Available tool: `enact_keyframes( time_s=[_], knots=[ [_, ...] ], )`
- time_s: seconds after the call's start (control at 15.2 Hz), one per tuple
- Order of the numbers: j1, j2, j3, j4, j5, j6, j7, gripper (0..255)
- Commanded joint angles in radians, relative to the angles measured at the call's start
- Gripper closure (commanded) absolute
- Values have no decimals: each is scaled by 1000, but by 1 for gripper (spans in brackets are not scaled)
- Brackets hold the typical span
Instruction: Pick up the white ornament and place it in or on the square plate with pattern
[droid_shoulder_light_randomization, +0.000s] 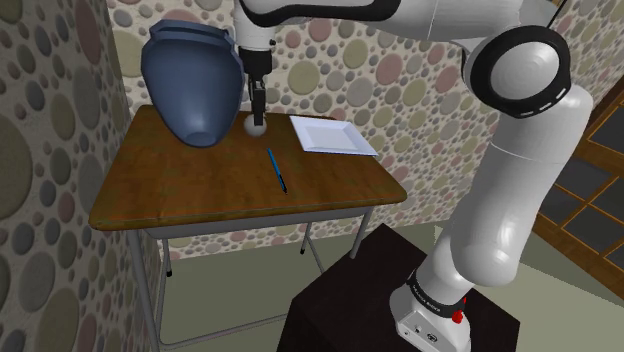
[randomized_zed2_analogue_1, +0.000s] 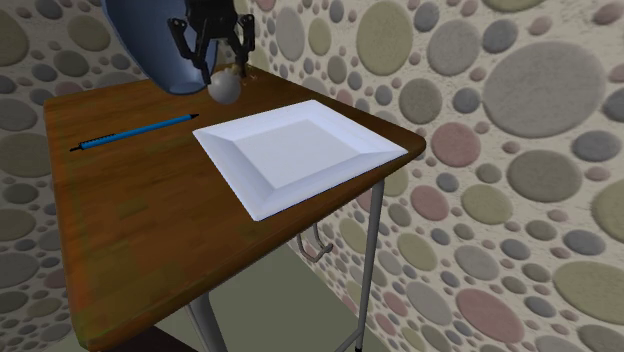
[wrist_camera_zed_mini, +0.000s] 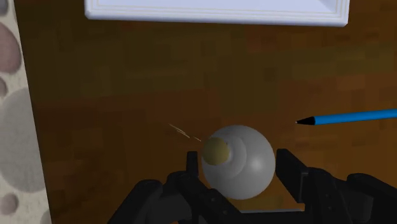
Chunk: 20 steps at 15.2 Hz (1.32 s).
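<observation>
Shoulder view, left to right. A large dark blue vase (droid_shoulder_light_randomization: 195, 80) stands at the far left of the brown wooden bench (droid_shoulder_light_randomization: 200, 190), its narrow end at the bottom.

Just beside the vase, toward the view's right, the gripper (droid_shoulder_light_randomization: 258, 108) points straight down over the white ornament (droid_shoulder_light_randomization: 255, 126). The ornament is a small ball resting on the bench near the far edge.

In the wrist view the fingers (wrist_camera_zed_mini: 287, 167) stand apart, one on each side of the ornament. Both are close to it. A thin gap shows at one finger, so no clasp is confirmed. The ball carries a small yellowish cap.

A blue pen (droid_shoulder_light_randomization: 277, 170) lies flat on the bench, nearer the front edge, apart from the ornament.

The square plate (droid_shoulder_light_randomization: 333, 135), drawn plain white with a raised rim, sits at the far right corner. It is near the ornament but not touching it.

The white arm (droid_shoulder_light_randomization: 520, 170) rises from the dark stand (droid_shoulder_light_randomization: 350, 300) at the lower right.
</observation>
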<state>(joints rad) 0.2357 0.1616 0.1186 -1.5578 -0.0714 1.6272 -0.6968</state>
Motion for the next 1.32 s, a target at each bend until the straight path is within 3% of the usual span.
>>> enact_keyframes(
  time_s=[0.0,0.26,1.25],
  knots=[
    [10,37,10,3,0,-15,3,255],
    [-1,3,1,-31,4,-12,-17,255],
    [6,43,2,227,0,-231,-24,255]
  ],
)
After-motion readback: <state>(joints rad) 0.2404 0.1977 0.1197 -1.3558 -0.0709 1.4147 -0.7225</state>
